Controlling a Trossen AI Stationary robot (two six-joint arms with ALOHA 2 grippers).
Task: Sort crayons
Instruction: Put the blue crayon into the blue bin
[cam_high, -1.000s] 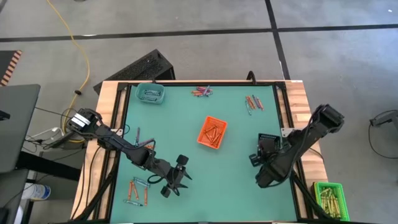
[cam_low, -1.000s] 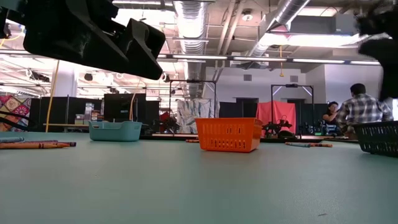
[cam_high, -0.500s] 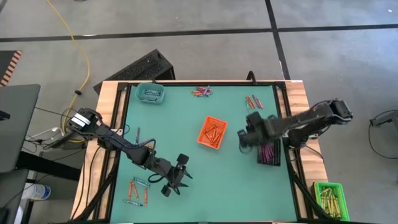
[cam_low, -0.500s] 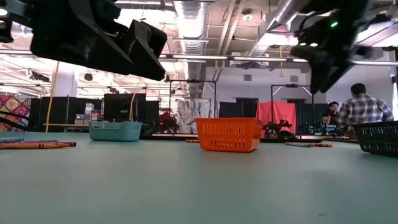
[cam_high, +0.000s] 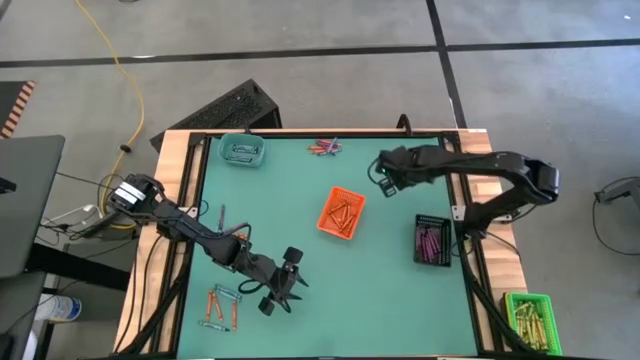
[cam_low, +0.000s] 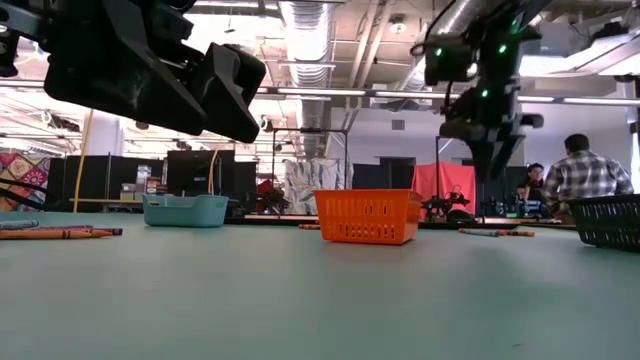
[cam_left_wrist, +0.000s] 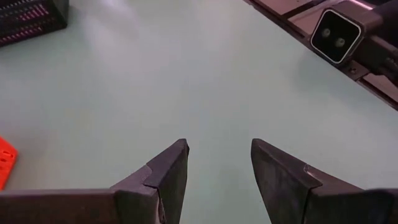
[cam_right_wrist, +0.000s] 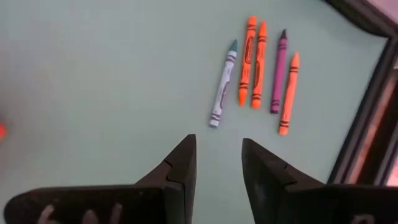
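Right gripper (cam_right_wrist: 217, 163) hangs with fingers parted and nothing between them, the loose crayons (cam_right_wrist: 256, 70) just ahead near the table's far right edge. They lie roughly side by side, long axes seemingly running away from the fingers. Left gripper (cam_high: 283, 283) waits well apart, open too.

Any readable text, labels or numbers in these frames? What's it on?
None legible.
Crayons ahead of the right hand: dark label marks on the wrappers, too blurred to read.
Orange basket, teal tray, black tray: no text visible.
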